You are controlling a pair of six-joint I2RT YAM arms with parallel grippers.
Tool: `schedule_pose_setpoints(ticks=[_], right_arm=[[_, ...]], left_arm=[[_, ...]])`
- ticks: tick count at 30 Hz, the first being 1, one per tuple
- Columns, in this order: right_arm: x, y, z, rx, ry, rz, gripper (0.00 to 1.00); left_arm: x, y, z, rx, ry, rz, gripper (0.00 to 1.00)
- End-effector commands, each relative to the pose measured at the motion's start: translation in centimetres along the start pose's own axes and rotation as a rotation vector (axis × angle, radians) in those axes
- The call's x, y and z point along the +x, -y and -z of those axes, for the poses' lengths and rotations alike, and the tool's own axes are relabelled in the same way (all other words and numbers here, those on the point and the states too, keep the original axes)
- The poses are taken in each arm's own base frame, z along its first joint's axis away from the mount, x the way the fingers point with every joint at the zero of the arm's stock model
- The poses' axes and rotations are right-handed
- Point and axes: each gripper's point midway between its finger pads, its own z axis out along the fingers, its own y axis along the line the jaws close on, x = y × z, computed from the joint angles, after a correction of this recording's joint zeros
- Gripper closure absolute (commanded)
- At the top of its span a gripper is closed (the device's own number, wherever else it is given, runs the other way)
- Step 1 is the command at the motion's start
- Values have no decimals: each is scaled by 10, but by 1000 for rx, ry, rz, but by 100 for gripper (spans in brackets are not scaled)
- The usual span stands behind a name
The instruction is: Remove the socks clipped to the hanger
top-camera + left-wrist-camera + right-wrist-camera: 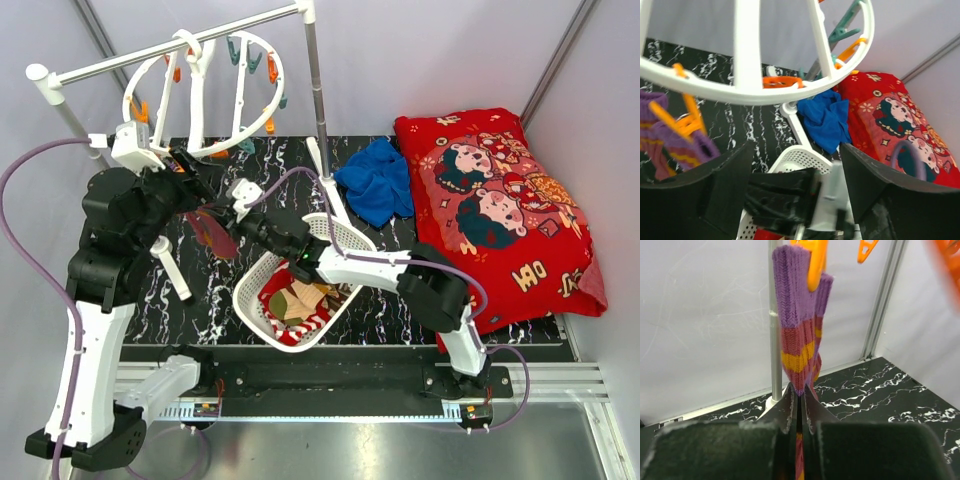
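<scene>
The white hanger ring (240, 100) with orange and teal clips hangs from a rail at the back left. One purple, maroon and yellow striped sock (797, 330) hangs from an orange clip (815, 260). My right gripper (799, 395) is shut on the sock's middle, below the ring (232, 215). My left gripper (795, 175) stands open just under the ring's rim (747, 60), with nothing between its fingers. The same sock (675, 142) shows to the left gripper's left. In the top view the left gripper (185, 165) sits close to the ring's lower edge.
A white perforated basket (243, 300) holding several socks (295, 300) stands in front of the rail. A blue cloth (378, 180) and a red cartoon pillow (490, 200) lie to the right. The rail's upright post (315, 90) rises between ring and cloth.
</scene>
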Motion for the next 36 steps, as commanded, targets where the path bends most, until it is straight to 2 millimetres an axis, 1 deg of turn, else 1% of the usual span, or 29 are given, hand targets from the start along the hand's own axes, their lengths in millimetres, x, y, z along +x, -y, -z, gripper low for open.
schedule_pose_setpoints(ticks=[1, 2, 3, 4, 6, 10, 11, 12, 14, 16, 18, 22, 31, 36], right_arm=[[-64, 2, 12, 46, 102, 1, 100], [-61, -3, 15, 43, 91, 5, 100], [-60, -4, 17, 45, 87, 19, 100], [-63, -5, 19, 53, 88, 21, 100], [-62, -10, 22, 52, 76, 41, 100], [-60, -14, 23, 62, 62, 65, 100], [-62, -18, 22, 58, 65, 66, 100], [-63, -18, 22, 57, 66, 73, 100], [-64, -19, 21, 58, 69, 77, 100], [-63, -23, 20, 51, 70, 78, 100], [-64, -25, 18, 47, 73, 81, 100], [-68, -28, 16, 39, 85, 83, 100], [-67, -30, 14, 34, 87, 94, 100], [-70, -33, 14, 27, 100, 92, 100]], left_arm=[[-10, -20, 18, -132, 29, -11, 24], [-12, -24, 21, -156, 34, -10, 23], [-13, -32, 23, -205, 41, -13, 23], [-11, -38, 26, -235, 33, -12, 23], [-15, -47, 30, -288, 53, -17, 24], [-20, -57, 32, -352, 61, -33, 26], [-22, -59, 31, -367, 61, -36, 27], [-27, -60, 31, -385, 74, -38, 28], [-31, -62, 29, -400, 75, -56, 29], [-35, -62, 22, -408, 67, -74, 32], [-35, -61, 13, -406, 49, -89, 34], [-33, -59, 4, -398, 27, -102, 36], [-28, -68, -8, -438, 9, -125, 41], [-29, -72, -13, -458, 7, -143, 43]])
